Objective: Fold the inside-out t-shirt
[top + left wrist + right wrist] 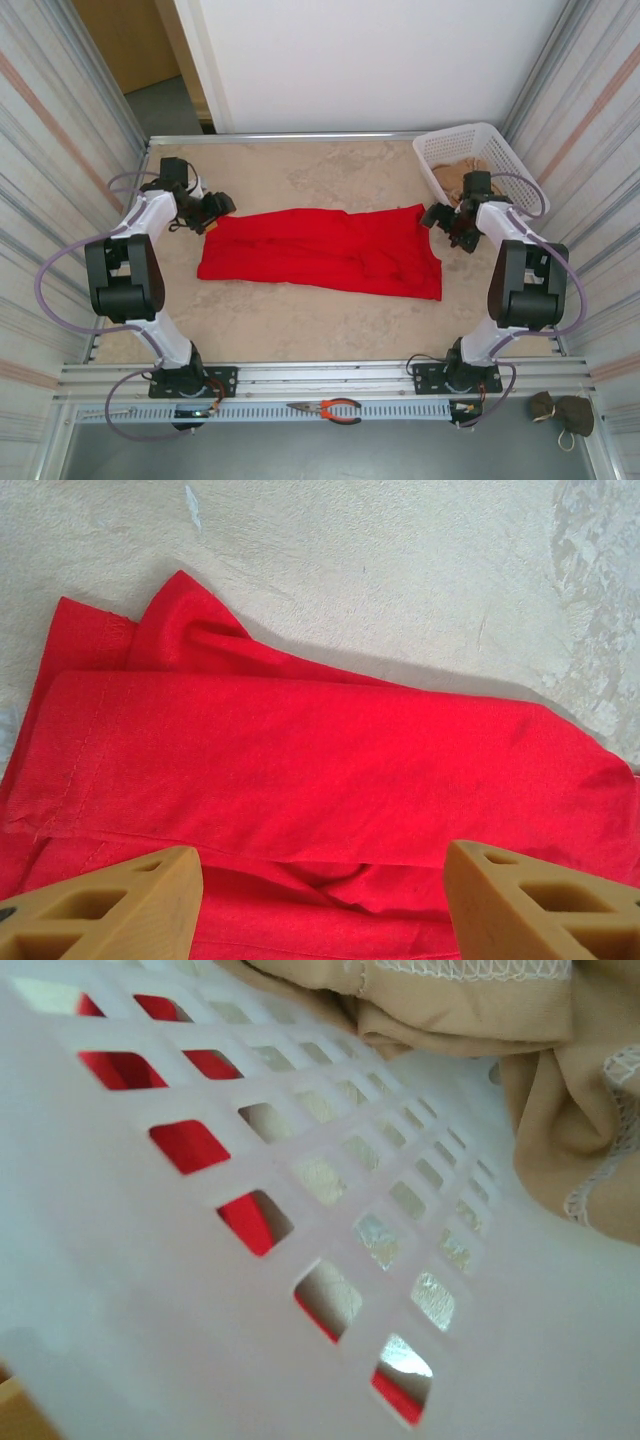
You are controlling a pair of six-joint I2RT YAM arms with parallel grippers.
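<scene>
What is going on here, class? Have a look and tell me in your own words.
Two robot arms are dealing with a red t-shirt that lies on the table as a long band and looks partly folded lengthwise. The left gripper hovers open over the shirt's left end. The right gripper is open too, near the shirt's right end and close to the white basket, which holds a tan garment. Neither gripper holds the shirt.
</scene>
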